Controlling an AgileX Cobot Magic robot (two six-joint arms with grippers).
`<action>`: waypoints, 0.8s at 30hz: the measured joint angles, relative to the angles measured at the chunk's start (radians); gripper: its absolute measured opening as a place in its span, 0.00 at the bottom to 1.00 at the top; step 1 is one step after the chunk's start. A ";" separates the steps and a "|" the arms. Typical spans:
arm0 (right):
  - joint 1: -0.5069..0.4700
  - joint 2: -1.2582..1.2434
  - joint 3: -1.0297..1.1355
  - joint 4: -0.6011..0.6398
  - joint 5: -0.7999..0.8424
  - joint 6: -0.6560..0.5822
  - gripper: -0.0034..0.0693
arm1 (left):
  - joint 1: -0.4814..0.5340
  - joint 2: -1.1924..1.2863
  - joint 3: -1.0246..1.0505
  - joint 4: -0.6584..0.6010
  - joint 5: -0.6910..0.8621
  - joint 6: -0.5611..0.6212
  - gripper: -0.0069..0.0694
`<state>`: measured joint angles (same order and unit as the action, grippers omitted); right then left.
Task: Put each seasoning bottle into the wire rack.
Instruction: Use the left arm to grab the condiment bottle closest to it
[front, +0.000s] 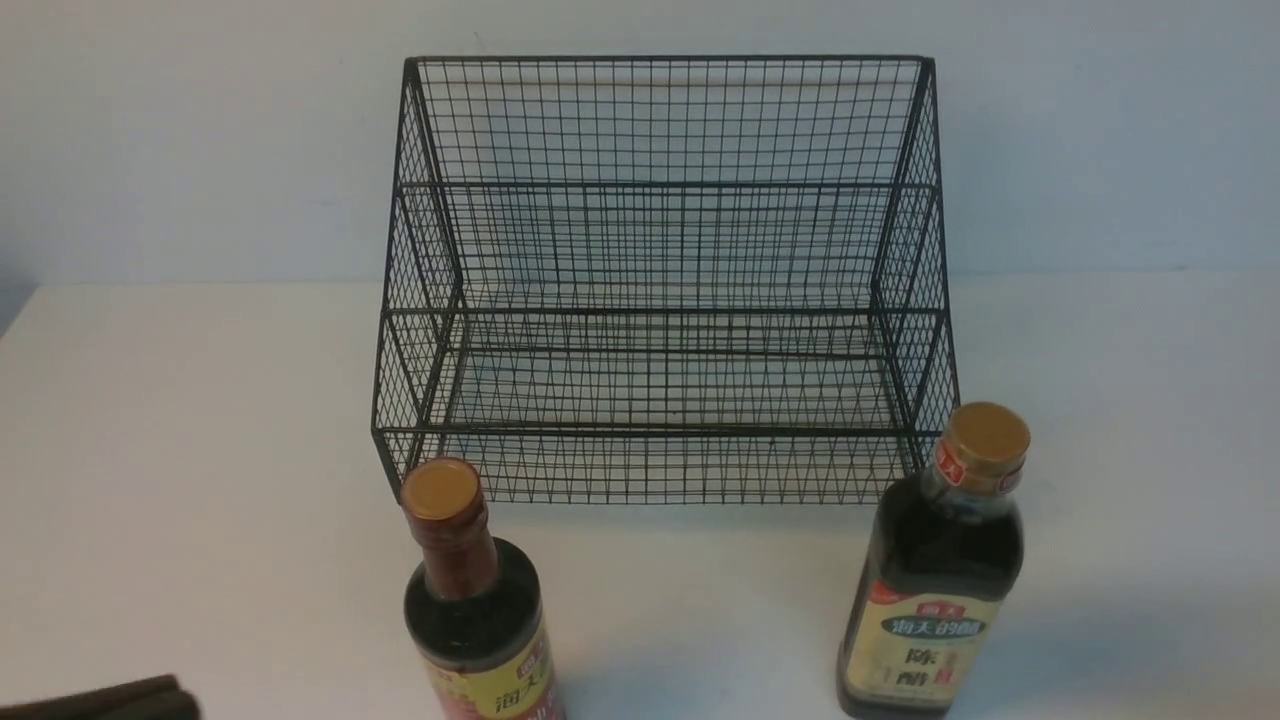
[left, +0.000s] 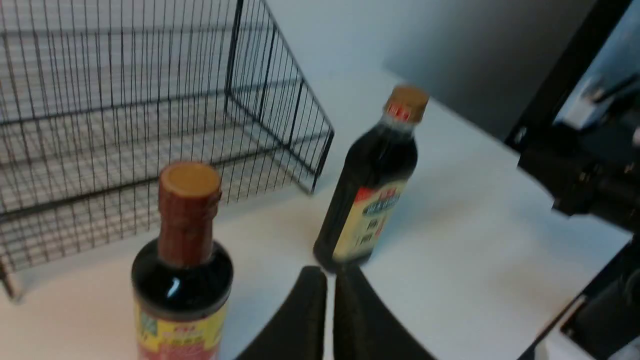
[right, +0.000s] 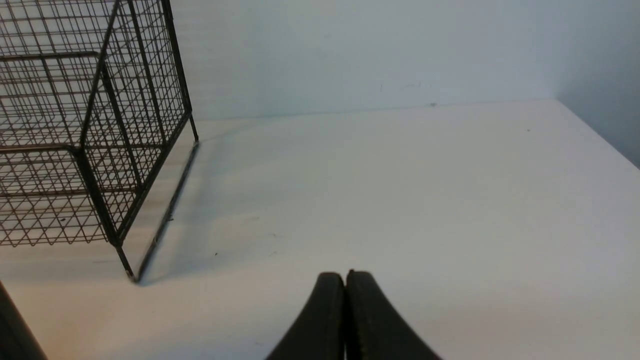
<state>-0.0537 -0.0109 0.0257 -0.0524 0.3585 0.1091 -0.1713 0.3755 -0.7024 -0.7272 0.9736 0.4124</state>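
Black wire rack (front: 660, 185) toward the back of the white surface (front: 200, 450), near the pale wall, low front edge facing the robot. Two bottles of dark liquid with gold caps upright on the surface in front of it, both outside the rack and well apart from each other. Red-necked bottle (front: 478, 610) with yellow-and-red label just before the rack's left front corner. Cream-label bottle (front: 935, 570) with green band by the right front corner, clear of the wire, not touching it. Left tool (left: 330, 272) all but closed, only a thin slit between its fingers, gripping nothing, aimed between the two bottles. Right tool (right: 345, 275) closed, fingers pressed together, gripping nothing, over the surface off the rack's right side.
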 joint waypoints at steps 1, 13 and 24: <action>0.000 0.000 0.000 0.000 0.000 0.000 0.04 | 0.000 0.040 -0.011 0.009 0.001 0.012 0.16; 0.000 0.000 0.000 0.000 0.000 0.000 0.04 | 0.000 0.442 -0.022 -0.237 -0.116 0.431 0.82; 0.000 0.000 0.000 0.000 0.000 0.000 0.04 | 0.000 0.619 -0.022 -0.368 -0.193 0.725 0.99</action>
<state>-0.0537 -0.0109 0.0257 -0.0524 0.3585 0.1091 -0.1713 0.9946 -0.7246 -1.0951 0.7809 1.1372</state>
